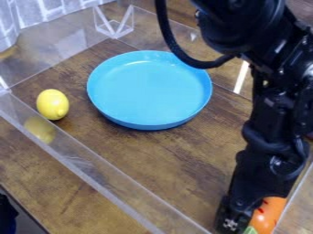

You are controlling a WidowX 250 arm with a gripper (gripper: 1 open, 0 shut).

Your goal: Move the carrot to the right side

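The orange carrot (268, 216) lies on the wooden table at the bottom right corner of the camera view, a bit of green showing at its left end. My gripper (248, 219) points straight down right at it, low over the table, with its dark fingers standing open against the carrot's left side. The picture's bottom edge cuts off the fingertips and the lower part of the carrot. The black arm (272, 119) rises from there up the right side.
A round blue plate (149, 89) sits in the middle of the table. A yellow lemon (51, 103) lies to its left. A clear plastic wall (86, 163) runs along the table's front and left edges.
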